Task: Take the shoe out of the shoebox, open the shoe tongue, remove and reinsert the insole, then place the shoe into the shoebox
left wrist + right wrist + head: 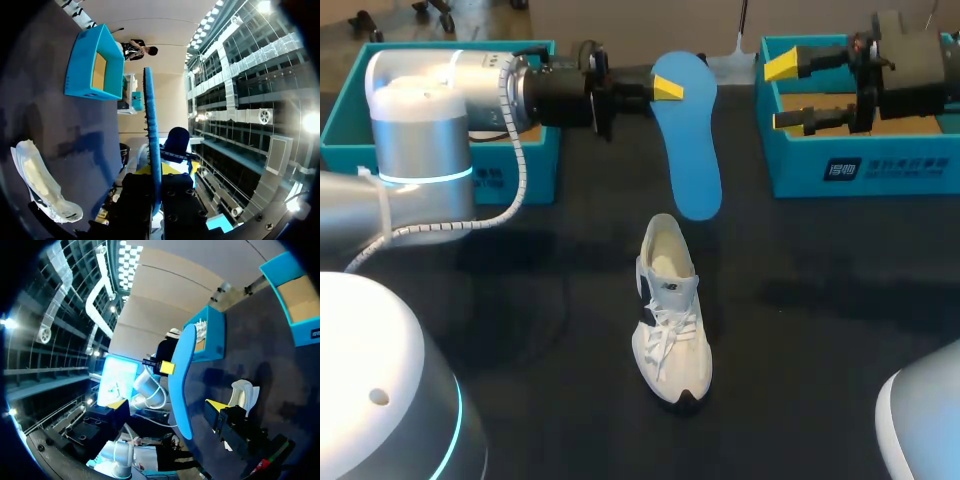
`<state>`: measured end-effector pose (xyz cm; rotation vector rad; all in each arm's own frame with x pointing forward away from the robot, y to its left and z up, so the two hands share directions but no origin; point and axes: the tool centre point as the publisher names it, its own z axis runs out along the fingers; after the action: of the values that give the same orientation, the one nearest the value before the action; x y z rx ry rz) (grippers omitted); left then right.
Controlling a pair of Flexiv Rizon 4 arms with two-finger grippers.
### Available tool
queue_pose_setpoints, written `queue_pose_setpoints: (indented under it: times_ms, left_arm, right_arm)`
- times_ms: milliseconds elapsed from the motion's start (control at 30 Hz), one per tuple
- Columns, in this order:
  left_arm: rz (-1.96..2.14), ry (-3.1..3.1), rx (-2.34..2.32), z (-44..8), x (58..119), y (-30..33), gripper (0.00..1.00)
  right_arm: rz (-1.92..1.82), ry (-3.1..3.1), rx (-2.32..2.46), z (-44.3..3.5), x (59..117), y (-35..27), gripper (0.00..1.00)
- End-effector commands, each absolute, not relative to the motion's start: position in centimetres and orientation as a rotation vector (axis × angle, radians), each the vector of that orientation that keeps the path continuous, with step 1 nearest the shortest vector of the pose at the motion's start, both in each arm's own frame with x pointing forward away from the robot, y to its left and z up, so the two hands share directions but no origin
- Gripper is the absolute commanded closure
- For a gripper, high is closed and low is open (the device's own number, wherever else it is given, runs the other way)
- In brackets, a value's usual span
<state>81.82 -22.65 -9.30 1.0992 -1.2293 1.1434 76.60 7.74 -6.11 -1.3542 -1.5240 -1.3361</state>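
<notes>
With the blue insole (pixel 688 140) clamped at one end in the left end effector (pixel 670 86), its free end is held out well above the white sneaker (pixel 670 310) on the surface (pixel 820 300). I'd feed the free end in shallow, toward the toe. The right end effector (pixel 782 93), wide and empty, could brace the heel.

A dark, matte table (pixel 840 330) spreads under even light, with soft shadows lying across its surface.
</notes>
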Motion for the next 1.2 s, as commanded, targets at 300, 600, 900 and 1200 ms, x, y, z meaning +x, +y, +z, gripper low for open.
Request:
queue_pose_setpoints:
  times_ms: [300,600,900,1200]
  left_arm:
    - [1.143,-1.231,1.1,-9.3,81.7,-22.6,1.0]
    - [1.173,-1.267,1.043,-8.8,81.7,-22.7,1.0]
    - [1.522,-1.858,0.657,-7.3,81.7,-22.7,1.0]
    - [2.073,-2.444,-0.052,-7.3,81.6,-22.6,1.0]
  right_arm:
    - [-1.333,-1.434,-1.314,-7.6,77.6,7.6,0.0]
    - [-1.333,-1.434,-1.314,-7.6,77.6,7.6,0.0]
    - [-1.333,-1.434,-1.314,-7.6,77.6,7.6,0.0]
    - [-1.333,-1.434,-1.314,-7.6,77.6,7.6,0.0]
